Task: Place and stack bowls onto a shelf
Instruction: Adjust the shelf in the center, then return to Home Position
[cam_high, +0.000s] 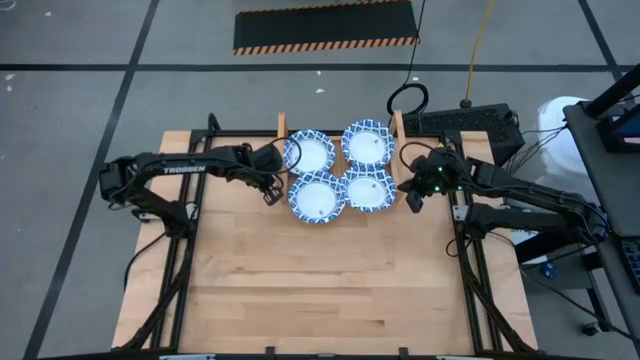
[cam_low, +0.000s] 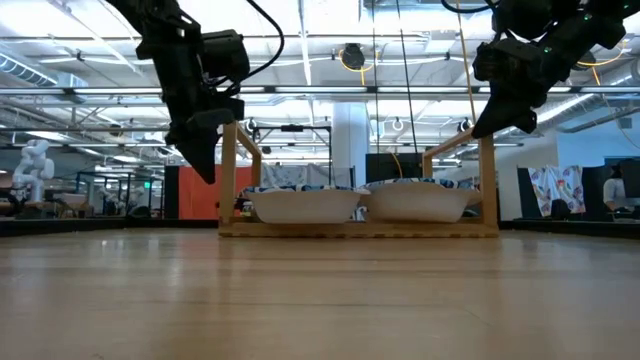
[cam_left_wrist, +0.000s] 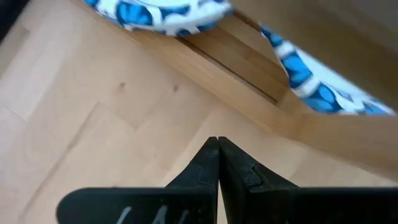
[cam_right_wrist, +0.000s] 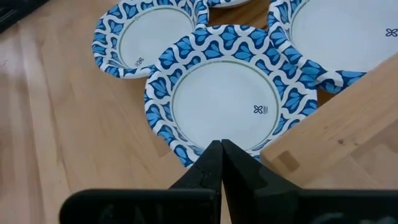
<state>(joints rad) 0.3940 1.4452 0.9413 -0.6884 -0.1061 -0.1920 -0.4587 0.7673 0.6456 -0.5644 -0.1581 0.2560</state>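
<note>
One camera hangs overhead looking straight down; another sits at tabletop level, facing the room. Each wrist camera peers close past its own fingers. All four catch the bowls (cam_high: 340, 168) on the shelf (cam_low: 360, 228)

Shelf (cam_high: 340, 128) floor filled edge to edge by four bowls (cam_high: 318, 197) between two upright side boards (cam_high: 398, 123), left gripper (cam_high: 271, 196) and right gripper (cam_high: 412, 201) flanking its near corners; near tabletop (cam_high: 330, 290) open for passage.
</note>
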